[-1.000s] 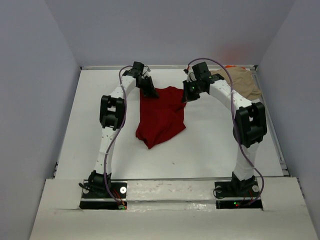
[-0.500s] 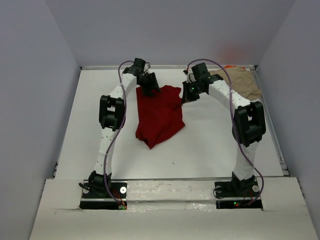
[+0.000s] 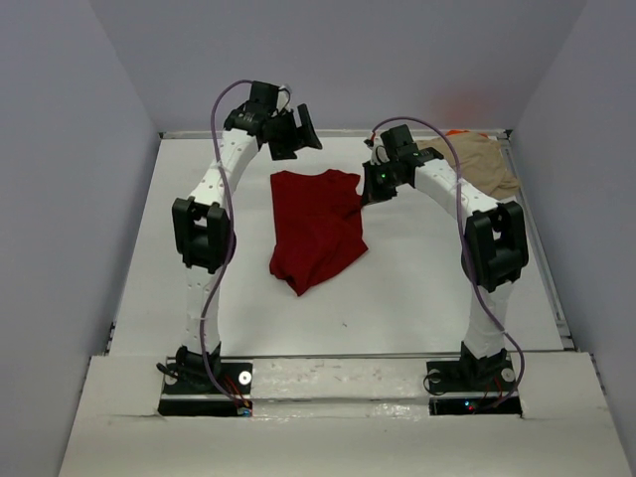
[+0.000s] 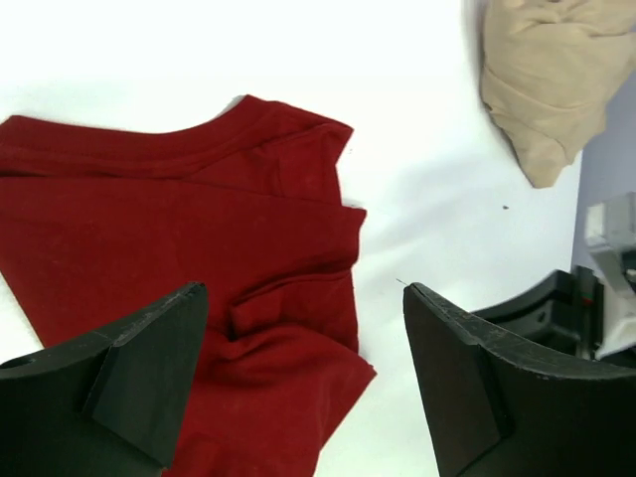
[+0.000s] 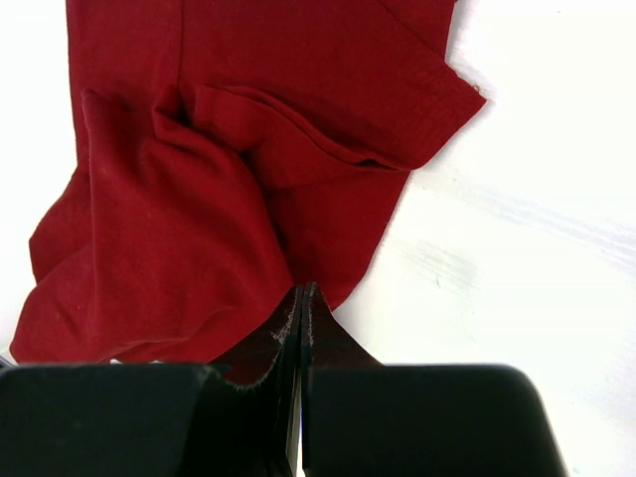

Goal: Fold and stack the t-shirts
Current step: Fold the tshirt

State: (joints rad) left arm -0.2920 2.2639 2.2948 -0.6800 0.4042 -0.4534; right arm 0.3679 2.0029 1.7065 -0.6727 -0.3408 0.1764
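Your left claw [image 3: 296, 131] stands wide and holds nothing, raised clear of the cloth. The dark red t-shirt [image 4: 179, 229] lies below it and a little to its right, and the collar edge is nearest its fingertips. Your right claw [image 5: 300, 293] is closed tight, with its tips right at the shirt's side edge. It looks to be pinching a fold of that edge, though the wrist view does not settle this.

I judge the task barely begun. The red shirt is spread on the worktop [image 3: 427, 288] between the two claws but is rumpled – one sleeve is turned in, the lower end is bunched and skewed, and there is no clean fold anywhere.

The tan t-shirt [image 3: 482, 164] sits in a loose heap beyond and to the right of your right claw, well apart from the red one. A sliver of orange fabric [image 3: 457, 132] peeks out at its far side.

Nothing is stacked yet – you have the red shirt to flatten and fold, then the tan one, and whatever the orange piece turns out to be.
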